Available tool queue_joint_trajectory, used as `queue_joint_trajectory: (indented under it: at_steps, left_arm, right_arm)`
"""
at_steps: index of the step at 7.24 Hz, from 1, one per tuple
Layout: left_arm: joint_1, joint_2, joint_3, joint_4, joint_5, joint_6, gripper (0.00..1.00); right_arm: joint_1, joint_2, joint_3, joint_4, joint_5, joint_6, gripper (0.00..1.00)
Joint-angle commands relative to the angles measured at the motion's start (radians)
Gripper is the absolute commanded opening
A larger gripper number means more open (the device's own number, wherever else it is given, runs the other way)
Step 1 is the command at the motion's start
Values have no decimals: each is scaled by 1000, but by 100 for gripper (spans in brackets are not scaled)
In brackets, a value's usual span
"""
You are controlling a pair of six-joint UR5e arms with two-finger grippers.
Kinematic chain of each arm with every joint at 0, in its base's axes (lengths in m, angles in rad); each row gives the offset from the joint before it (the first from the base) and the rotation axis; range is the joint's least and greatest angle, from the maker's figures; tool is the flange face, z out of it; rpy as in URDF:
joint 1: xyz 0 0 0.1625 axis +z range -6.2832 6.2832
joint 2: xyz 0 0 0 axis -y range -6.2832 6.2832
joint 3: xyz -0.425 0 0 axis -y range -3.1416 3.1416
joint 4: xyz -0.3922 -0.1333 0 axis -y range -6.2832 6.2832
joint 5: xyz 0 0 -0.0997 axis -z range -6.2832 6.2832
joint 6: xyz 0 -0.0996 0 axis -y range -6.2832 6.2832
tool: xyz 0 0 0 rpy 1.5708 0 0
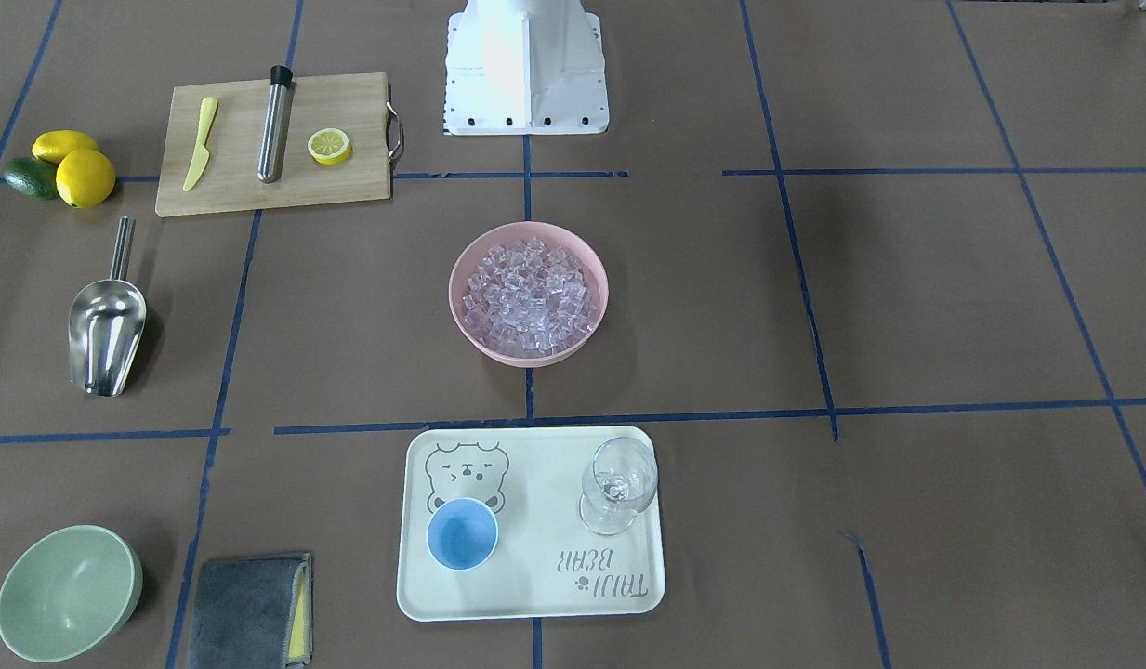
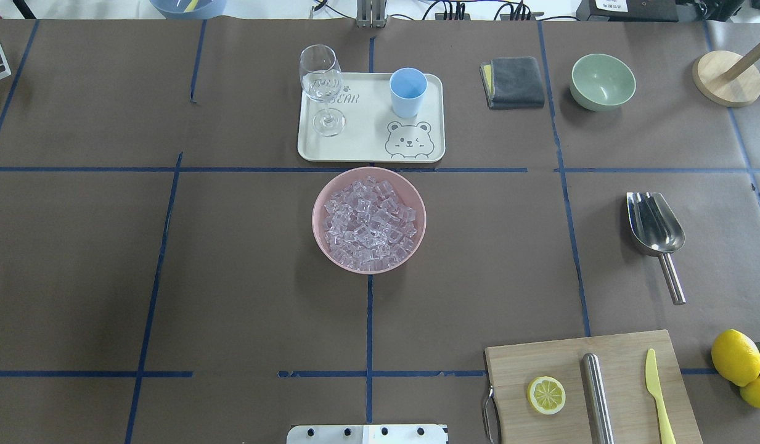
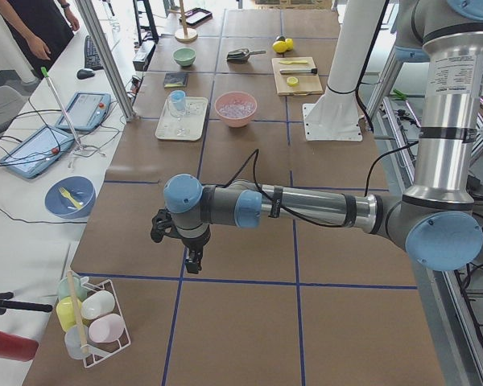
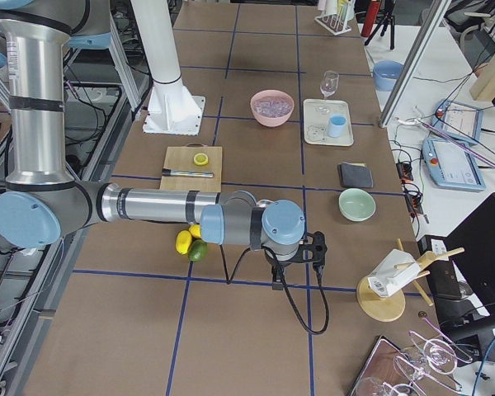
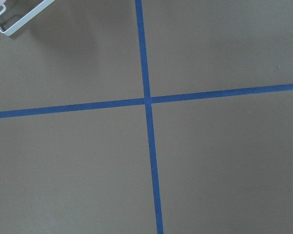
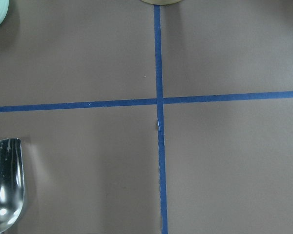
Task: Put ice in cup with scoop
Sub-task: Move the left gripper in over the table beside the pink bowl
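The scoop [image 2: 655, 225] lies flat on the right side of the table, its trough toward the far edge and its rod handle toward the robot, with nothing gripping it. The right gripper [image 4: 276, 285] hangs over bare paper further right. Its wrist camera catches much of the trough at the lower left corner. I cannot tell whether this hand is open or closed. The left gripper [image 3: 192, 268] hangs over the far left end of the table, well apart from everything, and its state cannot be told either. The ice [image 2: 368, 222] fills the pink bowl [image 2: 318, 209] at the centre. Just beyond it, the cup [image 2: 407, 91] stands upright on the tray [image 2: 367, 139], right of the wine glass [image 2: 321, 80].
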Motion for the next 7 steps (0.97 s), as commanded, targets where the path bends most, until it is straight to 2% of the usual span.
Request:
queue_joint_trajectory:
  at_steps: [1, 2, 3, 5, 6, 7]
  left_arm:
    - [3, -75, -11, -35, -2, -3, 100]
    - [15, -105, -15, -63, -10, 3, 100]
    - [93, -147, -34, -87, -8, 2, 100]
    - [285, -223, -93, -101, -10, -6, 100]
    - [373, -239, -86, -154, -11, 0, 100]
    - [438, -245, -74, -302, -10, 0, 100]
  right_arm:
    - [-2, 13, 15, 2, 4, 3, 100]
    - [-18, 22, 12, 2, -2, -2, 100]
    - [-21, 107, 12, -10, -4, 0, 100]
    - [-31, 71, -22, 4, 7, 0, 100]
    - [-31, 50, -18, 46, 13, 7, 100]
    - [-57, 49, -4, 56, 14, 83, 100]
